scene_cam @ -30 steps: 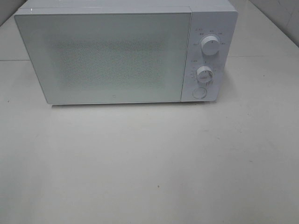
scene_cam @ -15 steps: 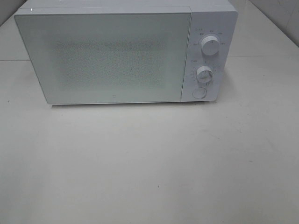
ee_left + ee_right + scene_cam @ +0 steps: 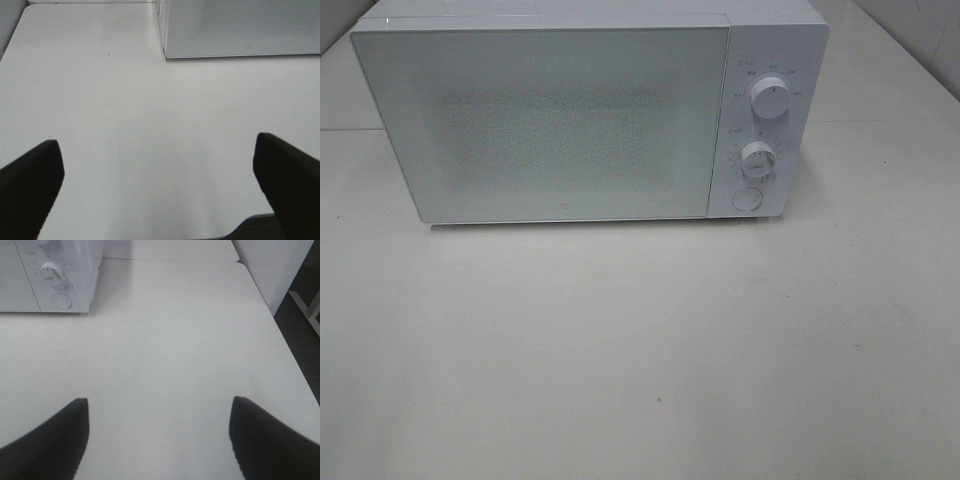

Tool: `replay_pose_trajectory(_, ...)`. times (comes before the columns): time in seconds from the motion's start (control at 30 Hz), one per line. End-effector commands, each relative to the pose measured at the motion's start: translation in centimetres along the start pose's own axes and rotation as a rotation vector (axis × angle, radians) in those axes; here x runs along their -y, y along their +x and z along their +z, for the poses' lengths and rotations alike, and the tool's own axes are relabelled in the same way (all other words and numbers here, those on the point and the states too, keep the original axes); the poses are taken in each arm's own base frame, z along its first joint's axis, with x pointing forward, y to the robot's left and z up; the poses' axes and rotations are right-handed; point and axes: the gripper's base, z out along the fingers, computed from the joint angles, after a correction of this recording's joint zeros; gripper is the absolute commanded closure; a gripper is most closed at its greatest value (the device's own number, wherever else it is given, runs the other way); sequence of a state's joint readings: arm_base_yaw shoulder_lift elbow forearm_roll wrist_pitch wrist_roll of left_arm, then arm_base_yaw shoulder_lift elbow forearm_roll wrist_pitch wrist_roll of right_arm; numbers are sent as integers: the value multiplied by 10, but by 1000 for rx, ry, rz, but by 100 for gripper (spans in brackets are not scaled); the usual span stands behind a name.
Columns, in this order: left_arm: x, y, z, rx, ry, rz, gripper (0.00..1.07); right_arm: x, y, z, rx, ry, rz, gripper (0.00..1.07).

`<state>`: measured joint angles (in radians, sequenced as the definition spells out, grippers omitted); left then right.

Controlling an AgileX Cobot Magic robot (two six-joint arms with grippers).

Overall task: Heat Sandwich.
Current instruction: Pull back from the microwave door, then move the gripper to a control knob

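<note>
Shows a shut white microwave (image 3: 585,120) at 12 o'clock on the tabletop (image 3: 640,350), left gripper (image 3: 156,142) and right gripper (image 3: 160,400) both spread and holding nothing; finds no sandwich in view, so cannot tell whether heating has begun.

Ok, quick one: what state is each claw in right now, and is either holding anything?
Left claw: open, holding nothing.
Right claw: open, holding nothing.

Microwave (image 3: 780,60) interior behind opaque door (image 3: 550,125)
</note>
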<state>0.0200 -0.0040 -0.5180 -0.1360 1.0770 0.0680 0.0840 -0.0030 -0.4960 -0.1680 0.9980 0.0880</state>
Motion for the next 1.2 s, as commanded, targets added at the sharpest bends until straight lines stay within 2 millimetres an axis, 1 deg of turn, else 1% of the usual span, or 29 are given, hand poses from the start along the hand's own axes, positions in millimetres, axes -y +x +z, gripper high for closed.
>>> replay_pose_trajectory(0.03,1,1,-2,21,3,-9,9,1,2,-4,33,11,-3,32)
replay_pose_trajectory(0.4,1,1,-2,21,3,-9,9,1,1,-4,39,11,-3,32)
replay_pose_trajectory(0.5,1,1,-2,21,3,-9,9,1,-4,-8,72,0,18,32)
replay_pose_trajectory(0.53,1,1,-2,21,3,-9,9,1,-11,-10,92,-3,22,32)
replay_pose_trajectory(0.57,1,1,-2,21,3,-9,9,1,-11,-10,92,-3,22,32)
replay_pose_trajectory(0.63,1,1,-2,21,3,-9,9,0,-18,-9,102,-5,20,32)
replay_pose_trajectory(0.67,1,1,-2,21,3,-8,9,0,-24,-7,117,-8,17,32)
replay_pose_trajectory(0.8,1,1,-2,21,3,-8,9,-2,-32,-1,122,-12,11,32)
replay_pose_trajectory(0.87,1,1,-2,21,3,-8,9,-3,-41,6,130,-17,5,32)
replay_pose_trajectory(0.9,1,1,-2,21,3,-8,9,-3,-41,6,130,-17,5,32)
replay_pose_trajectory(0.97,1,1,-2,21,3,-8,9,-4,-46,12,132,-19,-1,32)
replay_pose_trajectory(1.0,1,1,-2,21,3,-8,9,-5,-52,18,134,-17,-10,32)
replay_pose_trajectory(1.13,1,1,-2,21,3,-8,9,-7,-59,25,133,-22,-17,32)
replay_pose_trajectory(1.17,1,1,-2,21,3,-8,9,-8,-63,32,129,-25,-21,32)
replay_pose_trajectory(1.2,1,1,-2,21,3,-8,9,-8,-63,32,129,-25,-21,32)
